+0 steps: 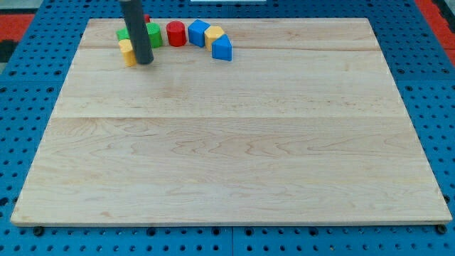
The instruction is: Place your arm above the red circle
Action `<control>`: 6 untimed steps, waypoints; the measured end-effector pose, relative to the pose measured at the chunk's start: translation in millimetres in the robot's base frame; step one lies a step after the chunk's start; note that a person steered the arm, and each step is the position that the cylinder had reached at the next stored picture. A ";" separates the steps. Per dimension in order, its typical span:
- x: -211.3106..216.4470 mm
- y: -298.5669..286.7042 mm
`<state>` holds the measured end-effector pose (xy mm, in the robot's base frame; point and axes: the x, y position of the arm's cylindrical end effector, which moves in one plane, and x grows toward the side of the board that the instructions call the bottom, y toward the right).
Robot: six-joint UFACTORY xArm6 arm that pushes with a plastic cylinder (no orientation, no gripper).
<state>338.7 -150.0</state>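
The red circle (pixel 176 33) is a short red cylinder near the view's top, left of centre, on the wooden board (pixel 234 142). My tip (pixel 144 62) rests on the board to its lower left, right next to a yellow block (pixel 127 51). A green block (pixel 151 34) stands behind the rod, between the tip and the red circle, and more green (pixel 122 34) shows left of the rod. A small red piece (pixel 147 19) peeks out behind the rod at the top. Right of the red circle are a blue block (pixel 198 33), a yellow block (pixel 215 33) and a blue triangular block (pixel 222 48).
The blocks form a tight row along the board's top edge. The board lies on a blue perforated table (pixel 28 107). A red surface (pixel 14 18) shows at the view's top corners.
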 end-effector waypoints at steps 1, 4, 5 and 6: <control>16.5 87.1; -120.6 182.5; -144.7 74.7; -134.6 13.3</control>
